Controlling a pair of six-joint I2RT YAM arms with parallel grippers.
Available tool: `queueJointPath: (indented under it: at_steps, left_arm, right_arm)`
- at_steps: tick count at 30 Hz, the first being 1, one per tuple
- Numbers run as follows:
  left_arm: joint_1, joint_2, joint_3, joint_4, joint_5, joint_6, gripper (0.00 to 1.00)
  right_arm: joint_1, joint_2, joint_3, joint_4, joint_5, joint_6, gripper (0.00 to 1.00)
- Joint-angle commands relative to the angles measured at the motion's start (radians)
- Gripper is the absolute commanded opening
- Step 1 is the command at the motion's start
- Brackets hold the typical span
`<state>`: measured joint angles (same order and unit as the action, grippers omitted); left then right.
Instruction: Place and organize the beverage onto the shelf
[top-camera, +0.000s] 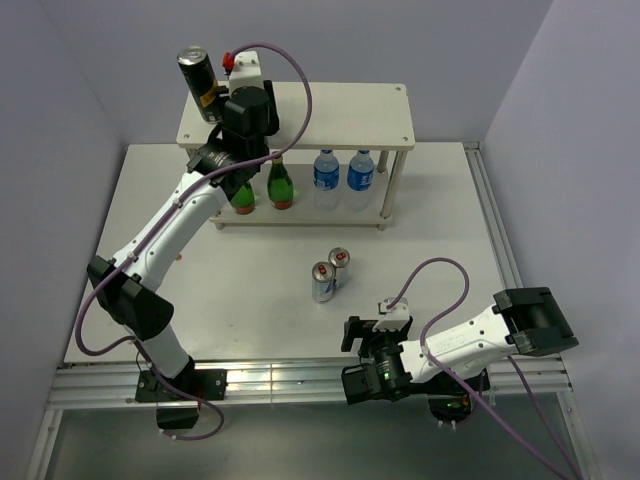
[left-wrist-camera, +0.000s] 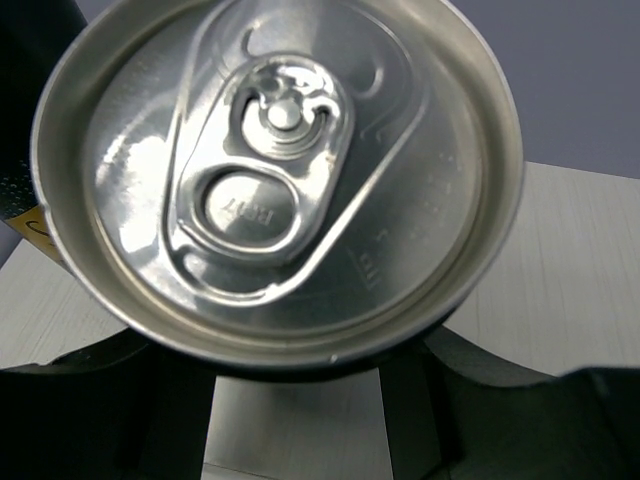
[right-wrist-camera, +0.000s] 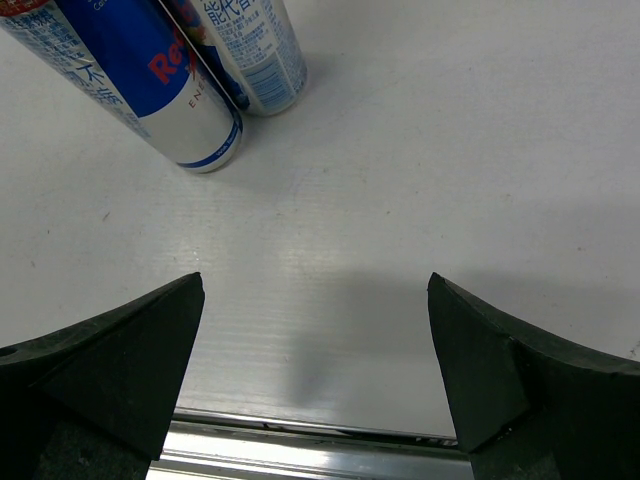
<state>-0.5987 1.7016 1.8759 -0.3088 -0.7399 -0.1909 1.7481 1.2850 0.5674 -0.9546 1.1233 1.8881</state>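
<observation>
Top external: we log two black cans (top-camera: 198, 72), one in the left end effector (top-camera: 218, 102), at the left end of the shelf (top-camera: 340, 125) top. Lower tier: two green bottles (top-camera: 281, 185), two water bottles (top-camera: 326, 172). On the bench (top-camera: 250, 290): two slim cans (top-camera: 323, 282), side by side. Right end effector (top-camera: 365, 362) spread wide, holding nothing.

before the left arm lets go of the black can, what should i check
1. Left gripper around black can: ok.
2. Can's base seated on top of the shelf: cannot tell, base hidden.
3. Shelf top bare beside the can: no, another black can there.
4. Right gripper open, apart from the slim cans: ok.
5. Slim cans upright on the table: ok.
</observation>
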Motion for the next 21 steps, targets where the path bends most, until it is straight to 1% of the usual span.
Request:
queueJointPath:
  at_steps: [1, 2, 5, 8, 11, 13, 14, 21]
  left_arm:
    - [0.007, -0.007, 0.045, 0.076, 0.011, 0.027, 0.53]
    - [0.005, -0.005, 0.043, 0.076, 0.011, 0.024, 0.68]
    - [0.005, -0.011, 0.031, 0.077, 0.020, 0.018, 0.83]
    - [0.007, -0.017, 0.017, 0.082, 0.031, 0.018, 0.89]
    - [0.005, -0.020, 0.009, 0.080, 0.036, 0.011, 0.91]
    - [0.005, -0.022, 0.009, 0.062, 0.051, 0.002, 0.98]
    - [0.005, -0.025, 0.009, 0.056, 0.051, -0.008, 0.99]
    - [-0.027, -0.076, -0.058, 0.053, 0.028, -0.022, 0.99]
  right_arm:
    - [0.010, -0.010, 0.002, -0.018, 0.026, 0.045, 1.00]
    - [0.008, -0.010, 0.002, -0.016, 0.026, 0.046, 1.00]
    - [0.011, -0.010, 0.002, -0.018, 0.024, 0.048, 1.00]
    - [0.010, -0.006, 0.003, -0.019, 0.024, 0.051, 1.00]
    - [0.013, -0.003, 0.003, -0.023, 0.024, 0.058, 1.00]
    - [0.013, 0.000, 0.002, -0.024, 0.023, 0.062, 1.00]
    - [0.013, 0.002, 0.002, -0.023, 0.023, 0.063, 1.00]
    - [0.017, 0.013, 0.006, -0.026, 0.021, 0.068, 1.00]
